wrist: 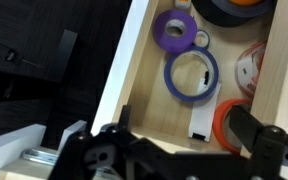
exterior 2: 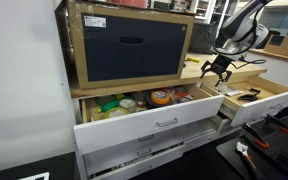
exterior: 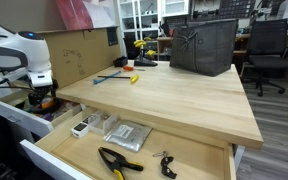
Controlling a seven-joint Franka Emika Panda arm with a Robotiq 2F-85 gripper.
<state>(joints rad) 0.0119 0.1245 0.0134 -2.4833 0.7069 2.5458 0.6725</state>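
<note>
My gripper [wrist: 180, 138] is open and empty, hanging over an open wooden drawer [wrist: 124, 75] of tape rolls. Below it lie a blue tape ring [wrist: 192, 75], a purple roll [wrist: 174, 30], an orange ring [wrist: 224, 125] and a white rectangular piece [wrist: 204, 118]. The right finger overlaps the orange ring in the picture; I cannot tell whether it touches. In an exterior view the gripper [exterior 2: 217, 68] hovers above the open drawer [exterior 2: 149, 112] beside the wooden table. In an exterior view the arm [exterior: 24, 60] reaches down at the table's left end.
A cardboard box with a dark front [exterior 2: 129, 45] stands on the cabinet. A black basket [exterior: 202, 45] sits on the table [exterior: 174, 100]. An open front drawer holds a spring clamp [exterior: 119, 160], a grey packet [exterior: 127, 134] and a small black item [exterior: 164, 162]. An office chair [exterior: 269, 50] stands behind.
</note>
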